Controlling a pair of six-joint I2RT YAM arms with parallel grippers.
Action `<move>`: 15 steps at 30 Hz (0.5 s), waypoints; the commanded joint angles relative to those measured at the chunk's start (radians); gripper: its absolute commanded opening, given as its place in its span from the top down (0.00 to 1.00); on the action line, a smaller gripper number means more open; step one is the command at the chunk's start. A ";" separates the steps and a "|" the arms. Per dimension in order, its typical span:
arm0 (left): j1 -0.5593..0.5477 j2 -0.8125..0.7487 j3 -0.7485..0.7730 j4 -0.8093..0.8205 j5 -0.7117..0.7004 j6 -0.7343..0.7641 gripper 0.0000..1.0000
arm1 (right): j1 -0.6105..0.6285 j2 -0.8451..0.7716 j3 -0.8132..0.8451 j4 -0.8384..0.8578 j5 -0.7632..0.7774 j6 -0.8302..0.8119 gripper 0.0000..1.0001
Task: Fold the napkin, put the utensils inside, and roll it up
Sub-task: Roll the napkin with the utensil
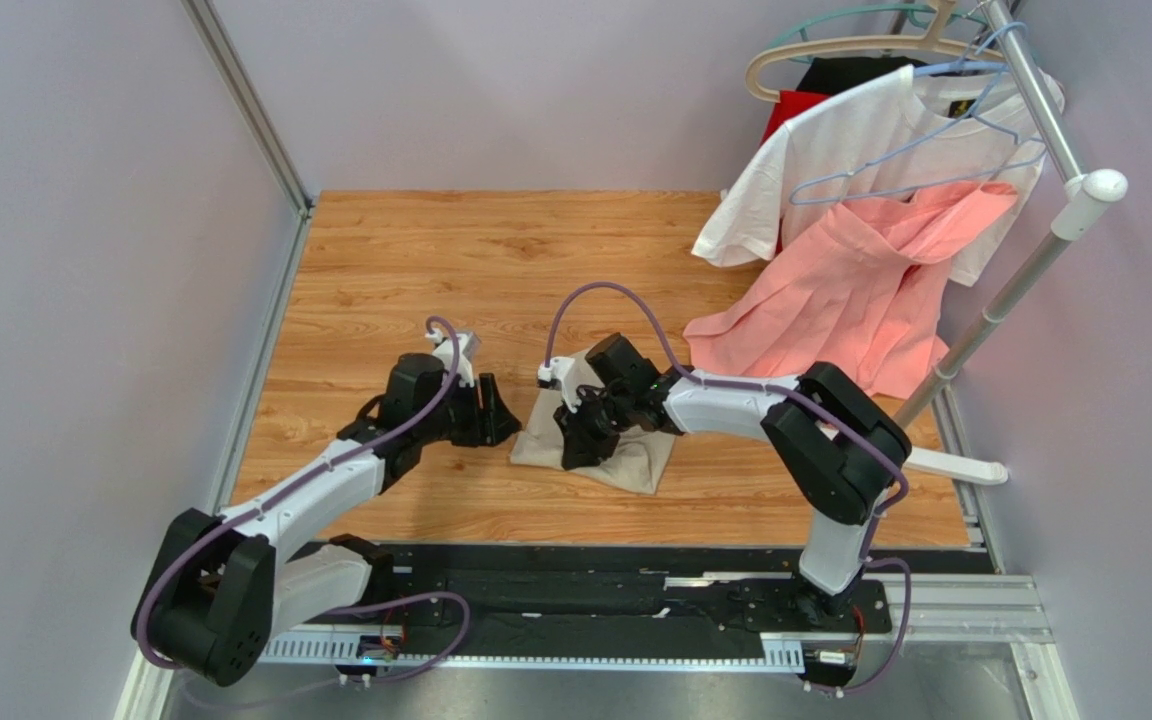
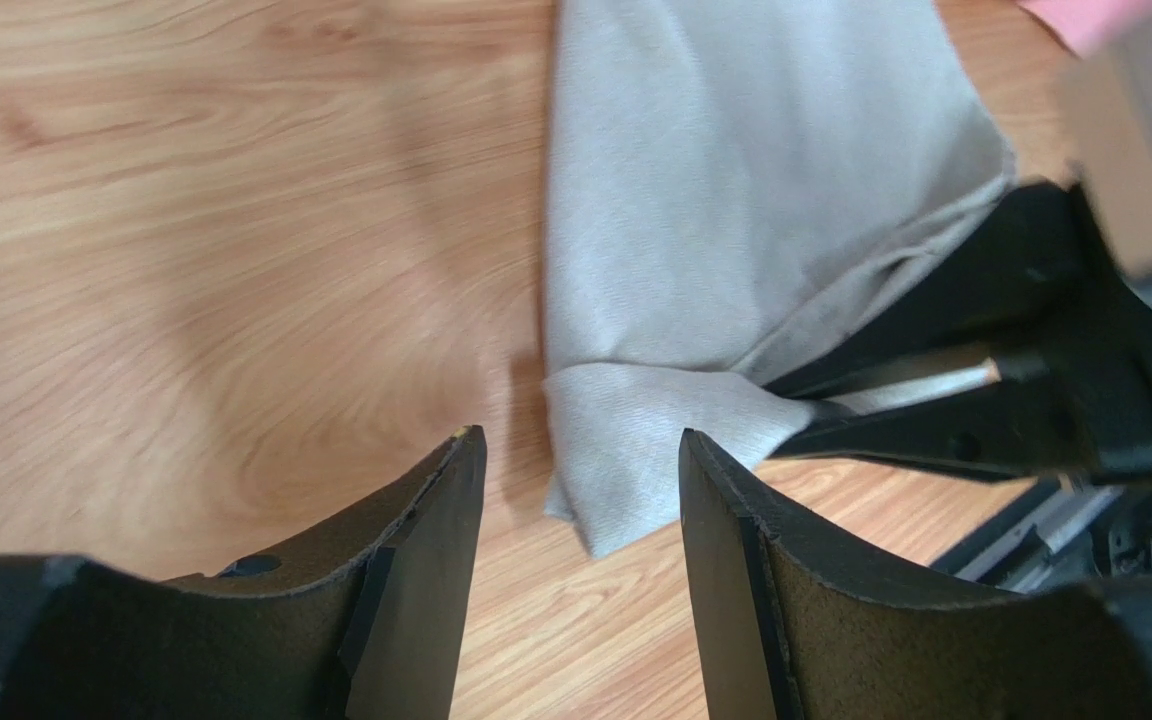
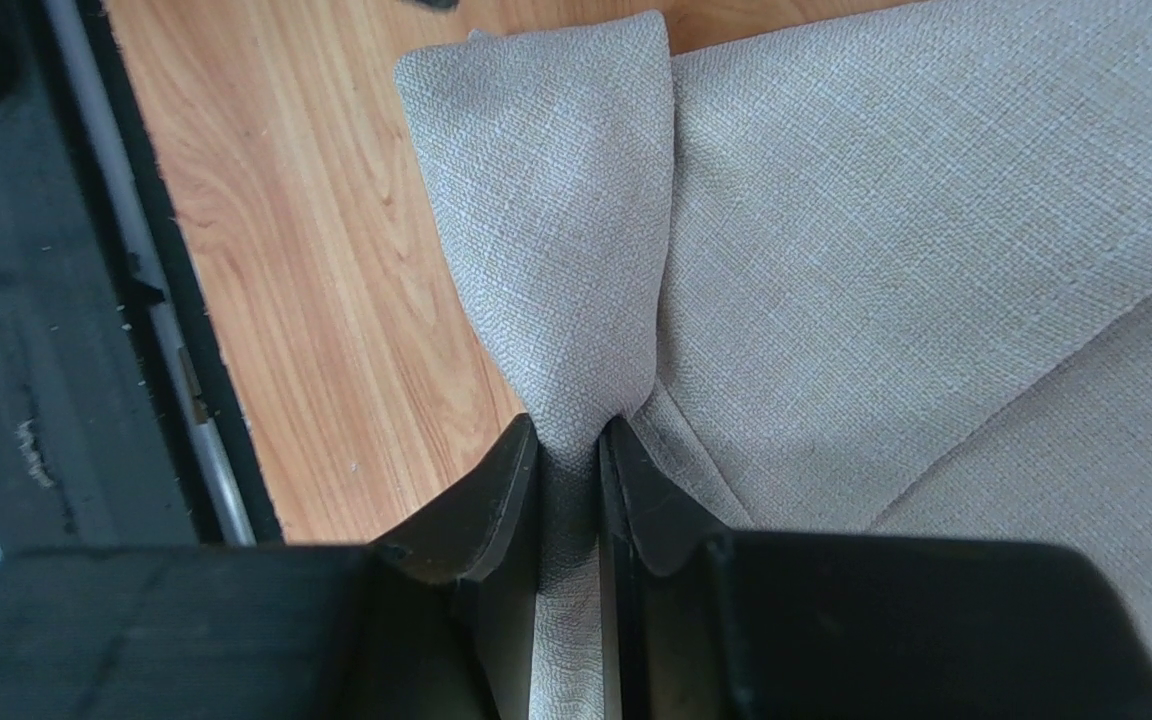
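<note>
The beige napkin [image 1: 597, 444] lies partly folded on the wooden table, between the two arms. My right gripper [image 1: 585, 435] is shut on a pinched fold of the napkin [image 3: 567, 270], cloth squeezed between its jaws. In the left wrist view the napkin [image 2: 717, 225] lies ahead, with a folded corner near the gap between my fingers. My left gripper [image 1: 495, 414] [image 2: 579, 465] is open and empty, just left of the napkin's edge, not touching it. The purple utensils are not in view.
A salmon-pink garment [image 1: 853, 285] and a white T-shirt [image 1: 838, 150] hang from a rack [image 1: 1056, 225] at the back right. The black base rail [image 1: 612, 600] runs along the table's near edge. Grey walls close the left and back.
</note>
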State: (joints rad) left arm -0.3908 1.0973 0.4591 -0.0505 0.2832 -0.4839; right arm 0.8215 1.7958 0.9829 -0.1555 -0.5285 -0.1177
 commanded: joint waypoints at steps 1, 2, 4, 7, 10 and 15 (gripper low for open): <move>-0.025 -0.014 -0.032 0.292 0.076 0.044 0.42 | -0.059 0.065 0.013 -0.133 -0.200 0.024 1.00; -0.025 -0.010 -0.040 0.317 0.098 0.051 0.42 | -0.070 0.076 0.017 -0.136 -0.215 0.027 1.00; -0.025 -0.001 -0.066 0.383 0.120 0.059 0.42 | -0.102 0.088 0.033 -0.144 -0.263 0.026 1.00; -0.025 0.025 -0.092 0.464 0.165 0.080 0.41 | -0.136 0.106 0.056 -0.165 -0.326 0.024 1.00; -0.034 0.094 -0.088 0.536 0.224 0.091 0.41 | -0.160 0.134 0.079 -0.200 -0.370 0.012 1.00; -0.072 0.205 -0.068 0.615 0.323 0.116 0.43 | -0.202 0.191 0.128 -0.240 -0.459 0.009 1.00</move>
State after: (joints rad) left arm -0.4358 1.2572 0.3725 0.4141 0.4931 -0.4160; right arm 0.6464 1.9354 1.0702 -0.3069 -0.9104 -0.0975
